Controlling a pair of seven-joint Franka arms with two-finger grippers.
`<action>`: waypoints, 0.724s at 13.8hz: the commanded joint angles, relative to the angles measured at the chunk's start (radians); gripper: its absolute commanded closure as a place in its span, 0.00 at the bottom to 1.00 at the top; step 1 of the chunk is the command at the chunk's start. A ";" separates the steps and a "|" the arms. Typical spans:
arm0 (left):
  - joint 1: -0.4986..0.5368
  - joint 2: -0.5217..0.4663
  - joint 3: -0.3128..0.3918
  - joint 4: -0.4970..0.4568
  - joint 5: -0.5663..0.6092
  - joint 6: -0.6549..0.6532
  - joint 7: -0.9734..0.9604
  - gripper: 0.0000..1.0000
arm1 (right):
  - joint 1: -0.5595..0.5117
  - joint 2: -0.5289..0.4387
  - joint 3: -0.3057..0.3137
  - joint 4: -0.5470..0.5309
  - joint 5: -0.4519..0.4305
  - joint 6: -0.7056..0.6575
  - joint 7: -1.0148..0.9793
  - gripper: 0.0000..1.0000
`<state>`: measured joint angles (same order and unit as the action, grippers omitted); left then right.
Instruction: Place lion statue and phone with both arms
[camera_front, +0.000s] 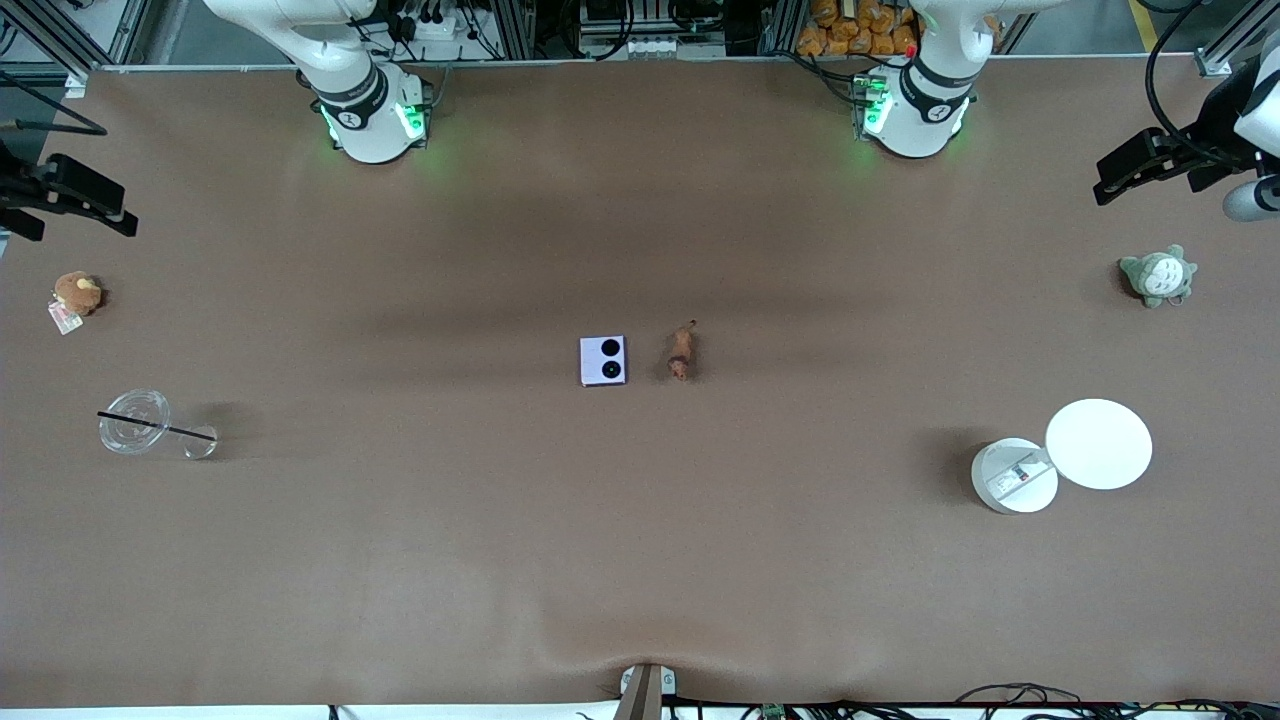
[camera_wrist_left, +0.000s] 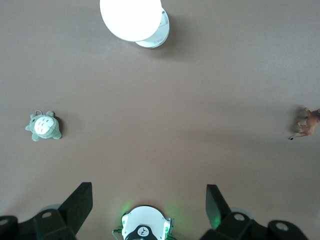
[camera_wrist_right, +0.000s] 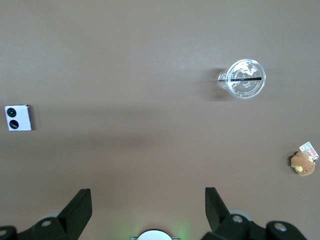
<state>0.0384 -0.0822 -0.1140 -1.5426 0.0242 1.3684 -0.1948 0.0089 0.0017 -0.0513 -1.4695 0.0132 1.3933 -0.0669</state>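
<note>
The phone (camera_front: 603, 360), a pale square with two black circles, lies flat at the table's middle. It also shows in the right wrist view (camera_wrist_right: 19, 118). The lion statue (camera_front: 681, 352), a tiny brown figurine, lies beside it toward the left arm's end, a small gap apart. It also shows at the edge of the left wrist view (camera_wrist_left: 307, 122). My left gripper (camera_front: 1130, 165) is open and empty, held high over the left arm's end of the table; its wrist view shows it too (camera_wrist_left: 147, 200). My right gripper (camera_front: 80, 205) is open and empty, high over the right arm's end, also in its wrist view (camera_wrist_right: 147, 200).
A grey-green and white plush toy (camera_front: 1158, 276) and a round white container (camera_front: 1013, 476) with a white disc (camera_front: 1098, 443) sit toward the left arm's end. A round brown plush toy (camera_front: 76, 293) and a clear cup with a black straw (camera_front: 135, 422) sit toward the right arm's end.
</note>
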 joint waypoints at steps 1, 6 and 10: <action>-0.009 0.012 0.005 0.027 0.020 -0.008 0.011 0.00 | 0.002 -0.086 -0.002 -0.136 -0.021 0.083 0.001 0.00; -0.012 0.045 0.005 0.073 0.020 -0.008 0.006 0.00 | 0.002 -0.080 -0.002 -0.112 0.001 0.085 0.001 0.00; -0.018 0.073 0.002 0.068 0.002 -0.005 0.008 0.00 | -0.001 -0.068 -0.002 -0.088 0.002 0.084 -0.011 0.00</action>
<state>0.0368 -0.0376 -0.1138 -1.5055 0.0242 1.3708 -0.1947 0.0085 -0.0561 -0.0537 -1.5568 0.0140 1.4713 -0.0672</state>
